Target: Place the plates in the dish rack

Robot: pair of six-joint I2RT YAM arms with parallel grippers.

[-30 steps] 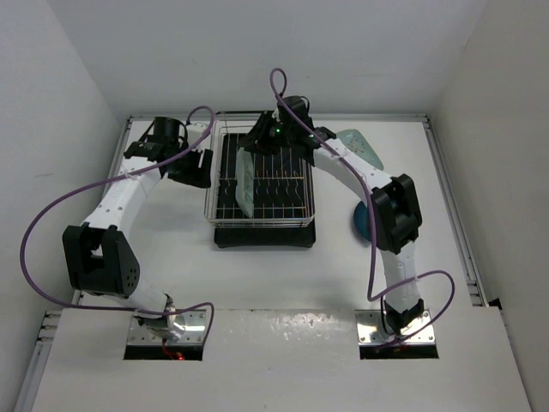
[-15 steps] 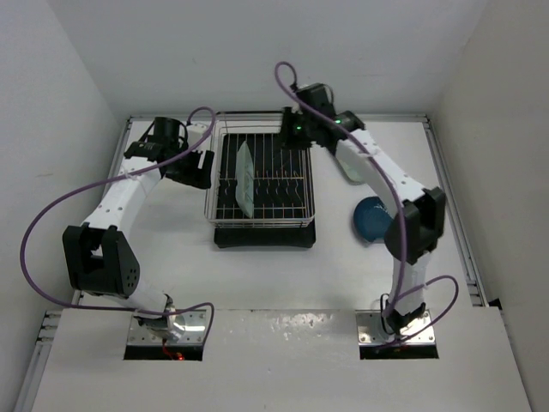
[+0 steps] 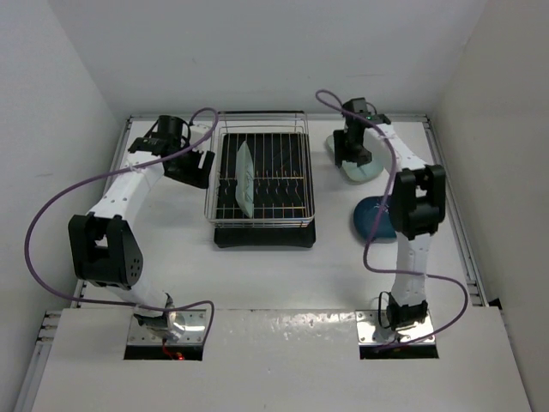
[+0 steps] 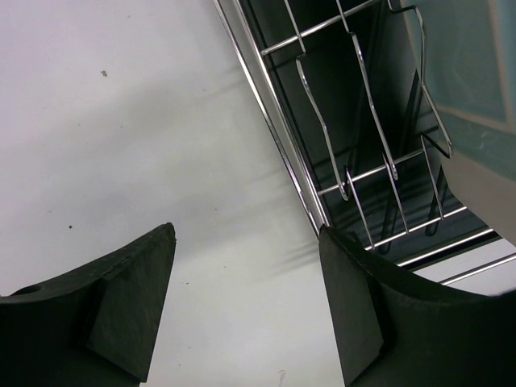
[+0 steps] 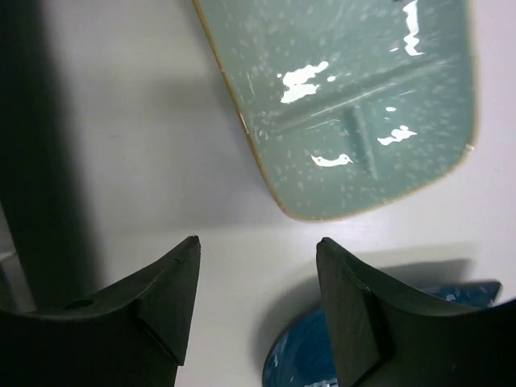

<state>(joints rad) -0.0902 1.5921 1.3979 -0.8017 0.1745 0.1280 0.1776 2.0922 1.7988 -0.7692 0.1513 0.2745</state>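
The dish rack [image 3: 261, 221] stands at the table's middle back, with one mint-green plate [image 3: 244, 178] on edge between its left bars. A second mint-green plate [image 3: 364, 168] lies flat to the rack's right. My right gripper [image 3: 353, 156] hovers over its near-left edge, open and empty. In the right wrist view that plate [image 5: 355, 97] lies just beyond the right gripper [image 5: 258, 251]. The dark blue plate [image 5: 318, 359] sits under the right finger and is partly hidden by the arm [image 3: 374, 220]. My left gripper [image 3: 196, 169] is open beside the rack's left wall [image 4: 282, 153], over bare table.
White walls close in the table at the back and both sides. A raised rail [image 3: 450, 197] runs along the right edge. Purple cables [image 3: 51, 215] loop from both arms. The racked plate [image 4: 472, 89] shows at the left wrist view's upper right.
My right gripper opened, left the mint-green plate standing in the rack, and swung right to hover over the second mint-green plate. The left arm barely shifted.
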